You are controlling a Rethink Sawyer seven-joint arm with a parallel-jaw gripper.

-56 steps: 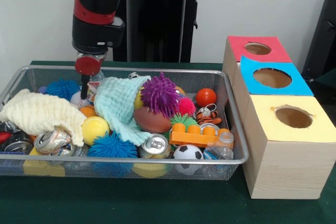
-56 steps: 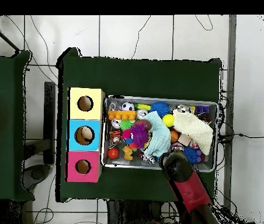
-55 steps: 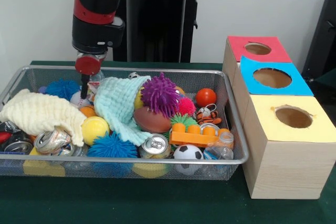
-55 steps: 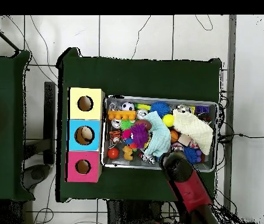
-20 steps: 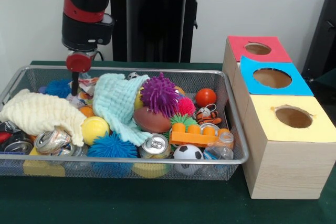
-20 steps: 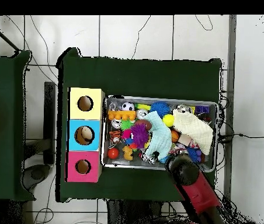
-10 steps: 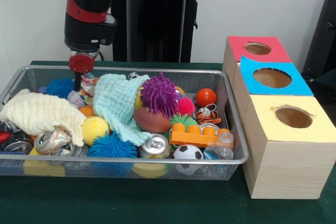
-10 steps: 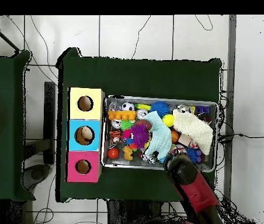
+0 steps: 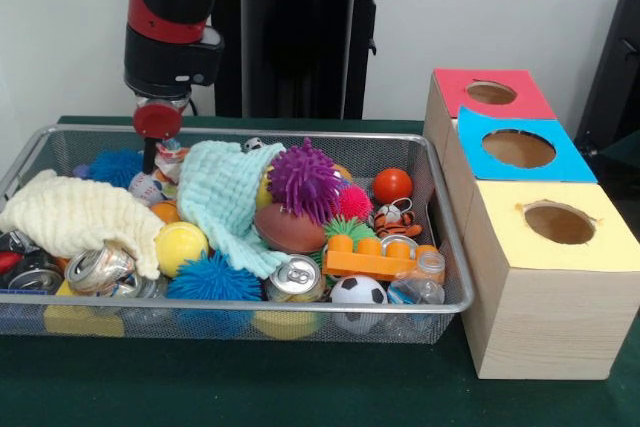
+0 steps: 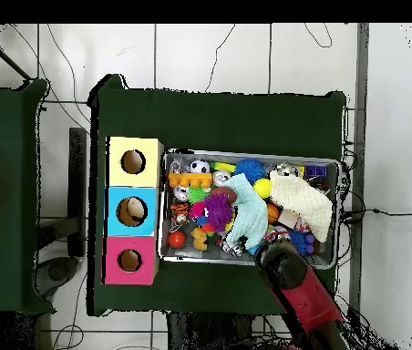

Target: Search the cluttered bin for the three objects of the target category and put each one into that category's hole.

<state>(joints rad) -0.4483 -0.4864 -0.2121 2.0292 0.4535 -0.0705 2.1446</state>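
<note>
The wire mesh bin (image 9: 240, 303) is full of clutter and also shows in the overhead view (image 10: 246, 153). My gripper (image 9: 152, 159) hangs over its far left part, beside the mint cloth (image 9: 225, 197). It looks shut on a small crumpled white wrapper (image 9: 170, 151) with a red and blue print, still down in the clutter. Another white printed piece (image 9: 145, 186) lies right below it. The yellow-topped box with its round hole (image 9: 558, 222) stands to the right of the bin; the hole also shows in the overhead view (image 10: 133, 162). In the overhead view my arm (image 10: 287, 269) hides the gripper.
A cream cloth (image 9: 75, 212), a purple spiky ball (image 9: 305, 179), a brown football (image 9: 290, 229), crushed cans (image 9: 295, 277) and an orange brick (image 9: 375, 257) fill the bin. The blue-topped box (image 9: 518, 147) and the red-topped box (image 9: 490, 92) stand behind the yellow one.
My gripper has shifted to the picture's left in the front view. The printed wrapper is still down in the clutter.
</note>
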